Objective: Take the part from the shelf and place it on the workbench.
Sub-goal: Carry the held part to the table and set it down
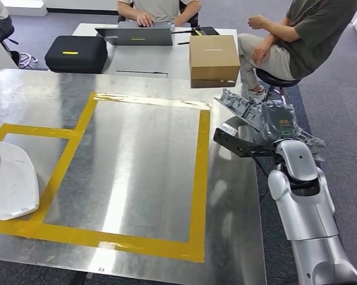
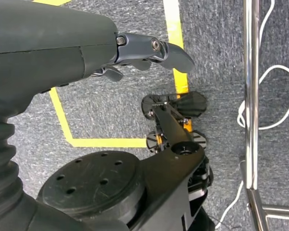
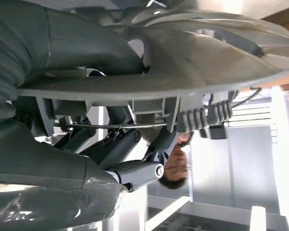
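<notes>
Workbench (image 1: pixel 122 160) bare near right hand (image 1: pixel 239 139) gripping grey part (image 1: pixel 257 116); wrist close-up shows fingers (image 3: pixel 135 173) underneath.

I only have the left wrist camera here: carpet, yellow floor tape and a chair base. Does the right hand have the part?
Observer: Yes. In the head view the right hand holds a grey plastic part, with the fingers wrapped under it.
Operator: Where is it relative to the workbench?
Observer: At the right edge of the metal workbench. Most of the part hangs out past that edge and it is not set down.
Operator: Anything already on the bench?
Observer: A white part lies at the far left, inside the smaller taped box. The big yellow taped square has nothing in it.
</notes>
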